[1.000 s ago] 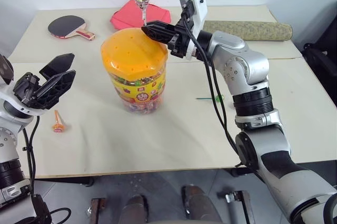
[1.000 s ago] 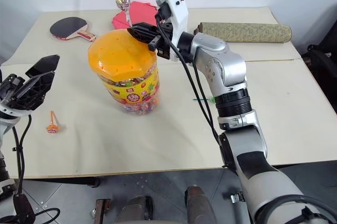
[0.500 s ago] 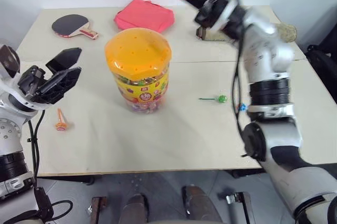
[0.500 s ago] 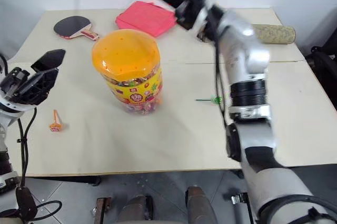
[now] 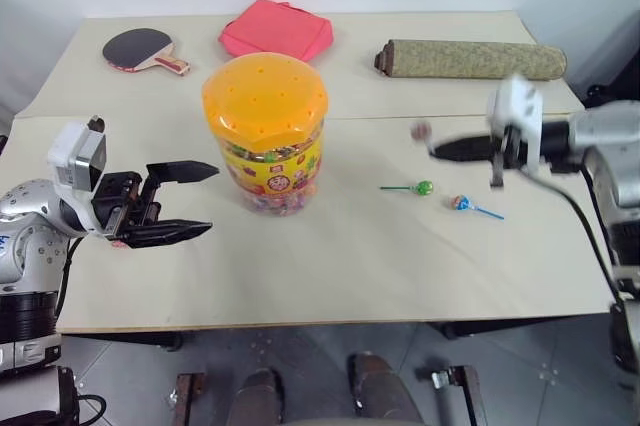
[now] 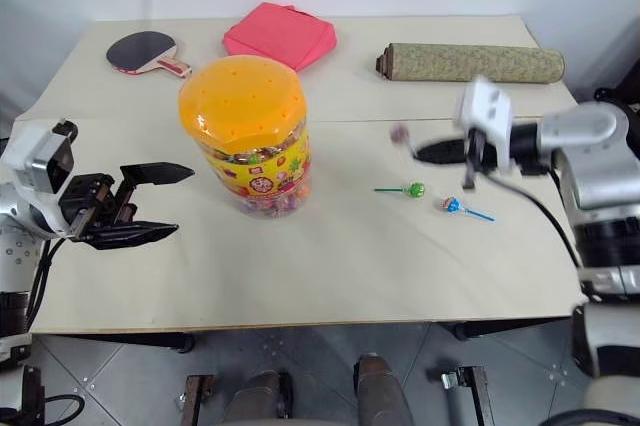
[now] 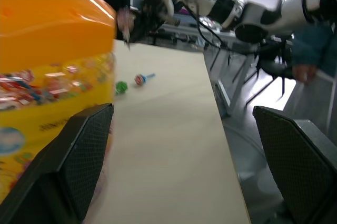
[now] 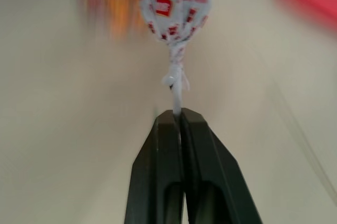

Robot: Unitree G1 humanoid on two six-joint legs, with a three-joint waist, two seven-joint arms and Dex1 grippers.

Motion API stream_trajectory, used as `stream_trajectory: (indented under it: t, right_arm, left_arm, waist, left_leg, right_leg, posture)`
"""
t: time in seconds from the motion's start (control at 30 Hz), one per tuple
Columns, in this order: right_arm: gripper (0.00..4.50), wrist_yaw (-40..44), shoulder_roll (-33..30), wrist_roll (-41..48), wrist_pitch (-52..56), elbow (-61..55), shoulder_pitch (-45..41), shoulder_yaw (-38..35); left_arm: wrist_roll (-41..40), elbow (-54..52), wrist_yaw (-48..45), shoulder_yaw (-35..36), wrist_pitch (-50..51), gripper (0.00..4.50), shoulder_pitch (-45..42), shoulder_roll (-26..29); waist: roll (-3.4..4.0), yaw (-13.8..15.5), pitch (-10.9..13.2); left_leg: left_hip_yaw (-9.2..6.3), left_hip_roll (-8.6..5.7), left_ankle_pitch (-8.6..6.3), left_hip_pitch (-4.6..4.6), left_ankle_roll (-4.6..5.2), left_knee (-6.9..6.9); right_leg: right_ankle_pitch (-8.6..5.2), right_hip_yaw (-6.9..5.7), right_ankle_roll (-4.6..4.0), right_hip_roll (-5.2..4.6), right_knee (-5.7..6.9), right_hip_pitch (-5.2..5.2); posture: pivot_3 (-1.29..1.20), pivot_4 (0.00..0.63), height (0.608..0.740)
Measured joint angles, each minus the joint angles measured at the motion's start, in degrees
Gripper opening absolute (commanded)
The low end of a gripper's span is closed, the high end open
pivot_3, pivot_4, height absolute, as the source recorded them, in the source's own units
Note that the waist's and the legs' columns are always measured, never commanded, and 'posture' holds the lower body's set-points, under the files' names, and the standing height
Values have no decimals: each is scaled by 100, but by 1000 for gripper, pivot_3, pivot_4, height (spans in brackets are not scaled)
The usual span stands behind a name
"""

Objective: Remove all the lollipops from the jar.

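Bright, even light; the right arm (image 5: 520, 141) is smeared by motion blur.

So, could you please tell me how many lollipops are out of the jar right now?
3 showing: a green one and a blue one lying right of the jar, one pinkish in the right gripper. Another may be hidden behind the left gripper.

My left pincer (image 5: 190, 201) hangs at the near left, its two black fingers (image 5: 182, 171) spread wide and pointing right, level with the table. My right arm reaches in from the far right, its pincer (image 5: 436, 149) pointing left with fingers pressed together, pinching the white stick of a pinkish lollipop (image 8: 175, 3) whose wrapped head stands just beyond the fingertips.
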Motion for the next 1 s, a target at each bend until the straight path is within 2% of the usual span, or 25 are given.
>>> stream_trajectory:
  t: [0.23, 0.33, 0.47, 0.6, 0.73, 0.87, 1.0]
  right_arm:
    - [31, -380, -3, -814, -1272, 1054, 342, 165]
    - [706, -401, 80, -762, -1321, 1213, 463, 101]
    - [2066, -195, 114, -326, -1308, 1100, 524, -267]
    - [3246, 15, 196, 115, -1322, 932, 645, -535]
    - [4456, 252, 674, 1217, -1020, 56, 825, -1058]
    - [4486, 319, 912, 1784, -811, -849, 986, -1230]
    - [4486, 436, 1185, 1836, -943, -1177, 1288, -1116]
  left_arm:
    - [322, 271, -6, -144, -329, 4500, 15, 16]
    - [487, 385, -4, -153, -473, 4500, 117, 36]
    - [586, 377, 25, -147, -643, 4500, 185, 36]
    - [761, 380, 286, -101, -773, 4500, 240, 40]
    - [1169, 484, 914, -56, -808, 4500, 388, 149]
    - [1370, 665, 1321, 296, -1094, 4500, 797, 227]
    - [1507, 788, 1575, 688, -1361, 4500, 1377, 269]
  waist:
    - [1, -20, 2]
    - [1, -17, 2]
    - [1, -1, 2]
    - [1, 2, 2]
    - [1, -27, 2]
    - [-2, -5, 0]
    - [-4, 8, 0]
  left_leg:
    - [-1, -7, 14, 19, 16, 2]
    - [-1, -6, 15, 19, 16, 6]
    - [-6, -4, 15, 21, 16, 9]
    - [-7, -4, 14, 22, 18, 10]
    - [-8, 9, 14, 29, 18, 9]
    - [-16, 38, 10, 28, 23, 8]
    - [-15, 38, 6, 26, 30, 6]
  right_leg:
    - [21, 34, 8, -7, 7, -2]
    - [21, 35, 8, -8, 19, -4]
    - [21, 33, 9, -9, 25, -2]
    - [22, 31, 9, -9, 29, -1]
    - [22, 34, 9, -2, 50, -3]
    - [24, 20, 5, -4, 50, -3]
    - [25, 16, 5, -9, 45, -3]
  posture:
    - [0, 150, 740]
    - [0, 150, 740]
    - [0, 150, 740]
    - [0, 150, 740]
    - [0, 150, 740]
    - [0, 150, 740]
    - [0, 150, 740]
